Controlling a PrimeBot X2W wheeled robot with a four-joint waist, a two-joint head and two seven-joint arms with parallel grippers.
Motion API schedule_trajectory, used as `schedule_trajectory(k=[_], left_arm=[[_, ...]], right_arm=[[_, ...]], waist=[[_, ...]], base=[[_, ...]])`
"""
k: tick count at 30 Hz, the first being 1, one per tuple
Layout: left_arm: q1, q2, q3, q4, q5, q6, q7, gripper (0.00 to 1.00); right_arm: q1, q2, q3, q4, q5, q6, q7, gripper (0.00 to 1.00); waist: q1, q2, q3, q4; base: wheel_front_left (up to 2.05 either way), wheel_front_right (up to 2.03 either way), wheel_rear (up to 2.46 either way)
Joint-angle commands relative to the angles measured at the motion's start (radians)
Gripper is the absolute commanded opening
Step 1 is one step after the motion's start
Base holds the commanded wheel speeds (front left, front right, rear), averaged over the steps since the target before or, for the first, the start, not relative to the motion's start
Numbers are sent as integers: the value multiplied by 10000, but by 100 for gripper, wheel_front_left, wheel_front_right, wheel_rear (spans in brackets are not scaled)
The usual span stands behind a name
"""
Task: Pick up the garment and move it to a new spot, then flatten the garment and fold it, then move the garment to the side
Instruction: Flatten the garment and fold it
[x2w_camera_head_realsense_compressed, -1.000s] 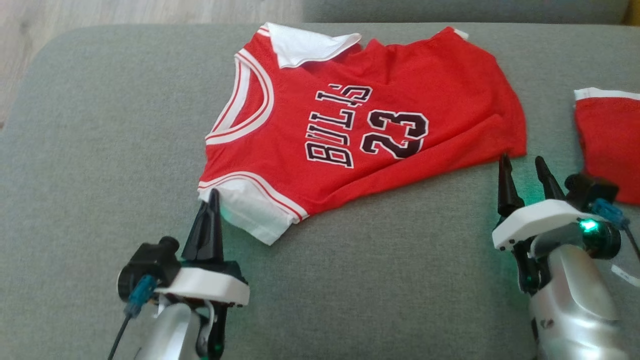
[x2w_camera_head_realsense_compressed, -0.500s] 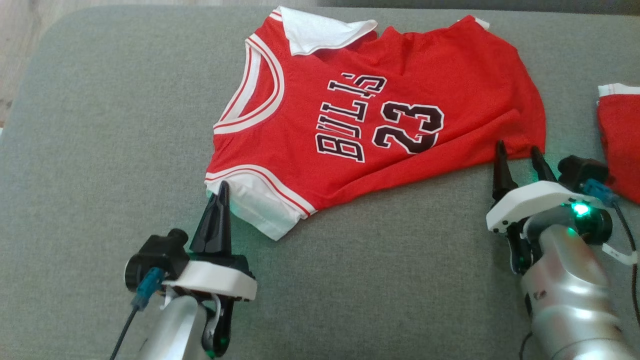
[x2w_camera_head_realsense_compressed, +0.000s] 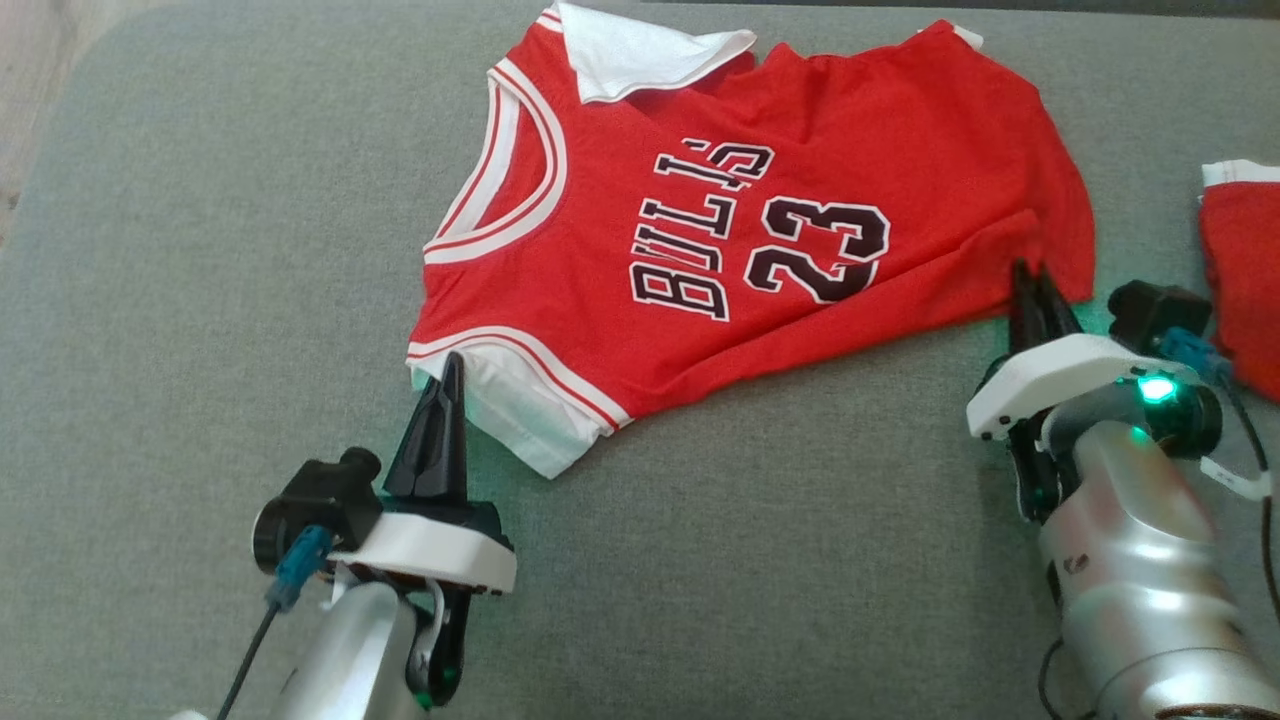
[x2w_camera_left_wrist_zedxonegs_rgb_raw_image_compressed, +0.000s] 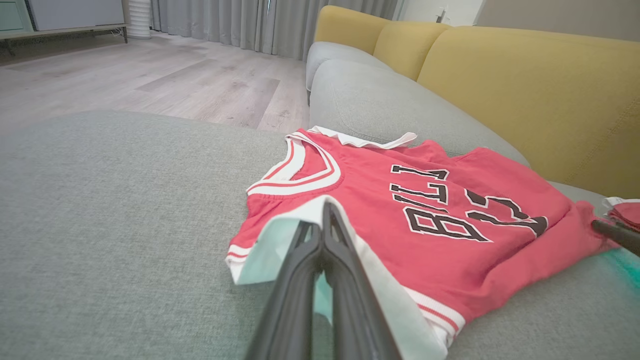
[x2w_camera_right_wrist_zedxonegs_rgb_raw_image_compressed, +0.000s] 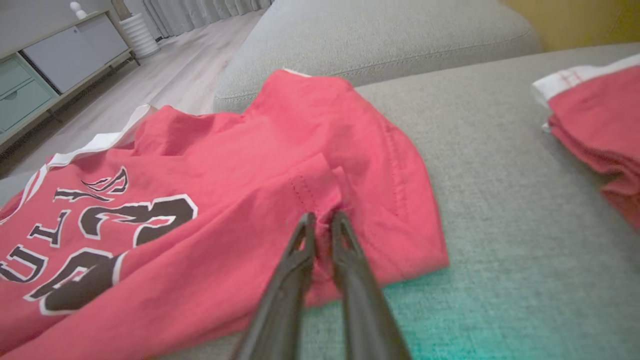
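Note:
A red jersey (x2w_camera_head_realsense_compressed: 700, 230) with white trim and "BULLS 23" lies spread on the grey sofa cushion (x2w_camera_head_realsense_compressed: 200, 300). My left gripper (x2w_camera_head_realsense_compressed: 452, 362) is at its white sleeve, near the bottom left. In the left wrist view the fingers are shut (x2w_camera_left_wrist_zedxonegs_rgb_raw_image_compressed: 325, 207), and the white sleeve edge peaks up around their tips. My right gripper (x2w_camera_head_realsense_compressed: 1035, 275) is at the jersey's lower right hem corner. In the right wrist view it is closing (x2w_camera_right_wrist_zedxonegs_rgb_raw_image_compressed: 322, 217) on a pucker of red cloth (x2w_camera_right_wrist_zedxonegs_rgb_raw_image_compressed: 225, 175).
A second red garment with a white band (x2w_camera_head_realsense_compressed: 1240, 270) lies at the right edge, close to my right wrist. Yellow backrests (x2w_camera_left_wrist_zedxonegs_rgb_raw_image_compressed: 525, 85) rise behind the cushion. Wooden floor (x2w_camera_left_wrist_zedxonegs_rgb_raw_image_compressed: 150, 80) lies beyond the cushion's left end.
My right gripper moved forward onto the hem corner and went from open to nearly shut on the cloth. The left gripper stayed shut at the sleeve. The camera tilted slightly.

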Motion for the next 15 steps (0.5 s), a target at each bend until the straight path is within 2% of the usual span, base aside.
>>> schedule_trajectory(k=[1,8,15], left_arm=[[-355,74,286,-226,-68,15,-82,0],[-205,74,463,-274,-52,66,-82,0],[222,74,1130,-901,-54,64,-82,0]], right_arm=[[-242,9,285,-356,-110,-9,-136,0],[243,9,719,-1356,77,-9,-138,0],[1526,9,1015,-3216,708,-9,-138,0]], waist=[[0,0,-48,-34],[0,0,-428,-348],[0,0,-983,-1032]], base=[[0,0,0],[0,0,0],[0,0,0]])
